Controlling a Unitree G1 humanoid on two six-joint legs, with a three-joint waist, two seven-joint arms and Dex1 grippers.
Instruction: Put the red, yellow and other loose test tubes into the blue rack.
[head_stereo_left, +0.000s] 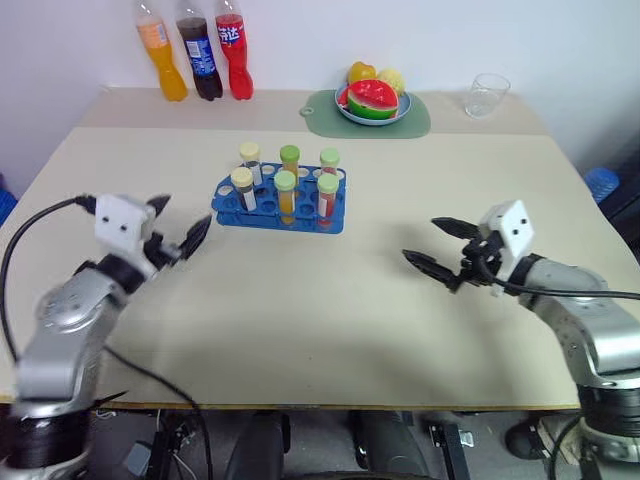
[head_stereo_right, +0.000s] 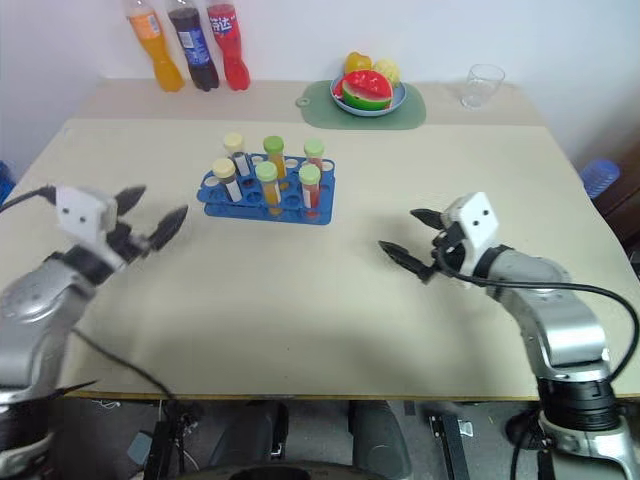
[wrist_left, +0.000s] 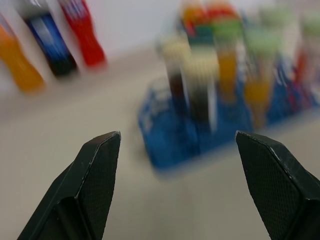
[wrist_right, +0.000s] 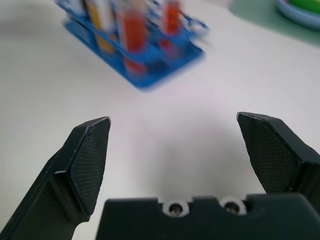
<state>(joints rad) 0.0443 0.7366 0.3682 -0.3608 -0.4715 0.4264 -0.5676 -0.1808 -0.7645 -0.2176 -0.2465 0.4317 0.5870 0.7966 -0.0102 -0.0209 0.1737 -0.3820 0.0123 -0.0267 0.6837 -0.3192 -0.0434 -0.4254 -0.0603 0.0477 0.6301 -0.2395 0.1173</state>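
Above the table (head_stereo_left: 330, 300), both tools gape empty.

We note the right gripper (wrist_right: 172, 150) spread wide above bare table (wrist_right: 165, 125), blue rack (wrist_right: 145, 55) beyond holding capped tubes.

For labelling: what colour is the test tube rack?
Blue; the rack shows best in the left eye view.
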